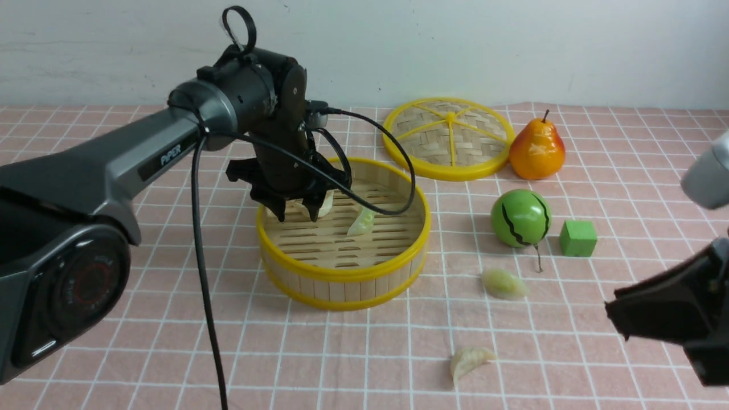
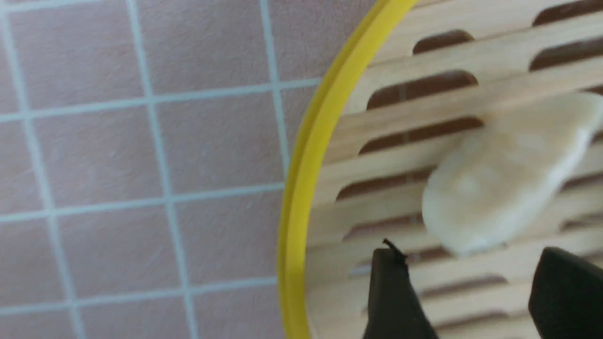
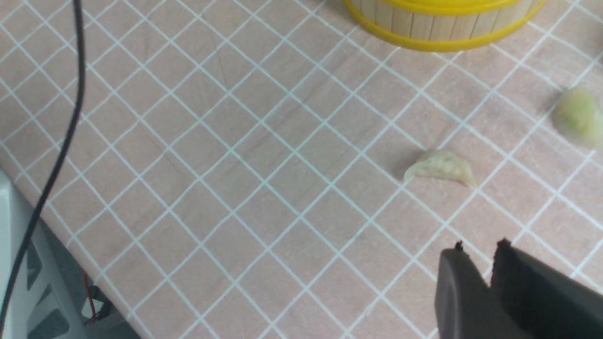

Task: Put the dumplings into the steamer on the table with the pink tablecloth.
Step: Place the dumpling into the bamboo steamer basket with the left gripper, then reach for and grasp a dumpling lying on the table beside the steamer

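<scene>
One pale cream pleated dumpling (image 2: 504,183) lies on the slats of the yellow-rimmed bamboo steamer (image 2: 301,197), just past my left gripper (image 2: 468,256) tips. Its jaws are spread, holding nothing. Two more dumplings (image 3: 440,167) (image 3: 577,117) lie on the pink gridded tablecloth (image 3: 235,165) ahead of my right gripper (image 3: 481,247) — nearly closed, empty.

Your right gripper (image 3: 480,248) over the pink tablecloth (image 3: 235,155)
You see its jaws almost together and empty; a cream dumpling (image 3: 440,167) lies near the tips, a greenish dumpling (image 3: 577,117) farther off, the steamer (image 3: 443,23) beyond both, a black cable (image 3: 61,141) well apart.
</scene>
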`<control>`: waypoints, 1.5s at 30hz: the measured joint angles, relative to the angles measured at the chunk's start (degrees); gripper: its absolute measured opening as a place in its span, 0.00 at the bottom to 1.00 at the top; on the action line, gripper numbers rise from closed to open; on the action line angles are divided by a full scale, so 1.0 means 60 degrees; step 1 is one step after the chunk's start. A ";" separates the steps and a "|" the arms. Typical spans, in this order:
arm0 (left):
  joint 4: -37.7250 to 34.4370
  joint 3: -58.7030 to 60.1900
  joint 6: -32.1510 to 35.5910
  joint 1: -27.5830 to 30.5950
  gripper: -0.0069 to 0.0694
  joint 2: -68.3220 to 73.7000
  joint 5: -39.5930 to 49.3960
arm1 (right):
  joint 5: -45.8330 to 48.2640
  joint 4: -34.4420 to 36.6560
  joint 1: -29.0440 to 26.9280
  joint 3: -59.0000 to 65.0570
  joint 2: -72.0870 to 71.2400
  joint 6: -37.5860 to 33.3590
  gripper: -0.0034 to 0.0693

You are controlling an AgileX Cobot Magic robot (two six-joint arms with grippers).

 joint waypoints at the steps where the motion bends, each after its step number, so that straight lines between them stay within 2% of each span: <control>1: 0.0000 -0.0083 0.0086 0.0000 0.60 -0.0217 0.0225 | 0.0158 -0.0114 0.0000 -0.0313 0.0244 0.0005 0.21; 6: -0.0135 -0.0494 0.0503 0.0000 0.56 -0.1491 0.1011 | 0.0620 -0.0379 0.0000 -0.1306 0.1290 -0.0004 0.21; 13: -0.0774 -0.0408 0.1038 0.0000 0.29 -0.3991 0.1249 | 0.1154 -0.0282 0.0430 -0.2116 0.3225 -0.0797 0.23; 16: -0.0766 0.0303 0.1109 0.0000 0.14 -0.4970 0.1249 | 0.1167 -0.0492 0.0978 -0.2170 0.3864 -0.0625 0.31; 17: -0.0747 0.0706 0.1113 0.0000 0.08 -0.5369 0.1249 | 0.1167 -0.0767 0.1266 -0.2172 0.4139 -0.0298 0.36; 18: -0.0747 0.1015 0.1134 0.0000 0.07 -0.5590 0.1249 | 0.1167 -0.0948 0.1474 -0.2172 0.4294 0.0008 0.40; 19: -0.0747 0.1015 0.1134 0.0000 0.07 -0.5647 0.1249 | 0.1167 -0.0996 0.1474 -0.2172 0.4333 0.0008 0.41; 21: -0.0747 0.1824 0.1132 0.0000 0.07 -0.6298 0.1249 | 0.1083 -0.1580 0.1945 -0.2172 0.4806 0.0952 0.53; 22: -0.0747 0.1895 0.1132 0.0000 0.07 -0.6352 0.1249 | 0.1083 -0.1580 0.1945 -0.2172 0.4842 0.1045 0.55; 24: -0.0756 0.2996 0.1132 0.0000 0.07 -0.7150 0.1249 | 0.0814 -0.1981 0.2198 -0.2172 0.5377 0.2401 0.67; 27: -0.0783 0.4284 0.1132 0.0000 0.07 -0.8047 0.1249 | 0.0372 -0.2134 0.2235 -0.2172 0.6059 0.3557 0.80; 30: -0.0910 0.5740 0.1132 0.0000 0.07 -0.9008 0.0869 | -0.0027 -0.2164 0.2235 -0.2172 0.6750 0.4295 0.87; 35: -0.1188 0.7454 0.1132 0.0000 0.07 -1.0363 -0.0110 | -0.0455 -0.2164 0.2235 -0.2172 0.7681 0.5033 0.87; 39: -0.1255 0.8854 0.1132 0.0000 0.07 -1.1499 -0.0905 | -0.0888 -0.2129 0.2235 -0.2172 0.8322 0.5515 0.82; 45: -0.1186 0.9846 0.1132 0.0000 0.07 -1.2634 -0.1733 | -0.1560 -0.3104 0.2235 -0.2189 0.8904 0.6939 0.80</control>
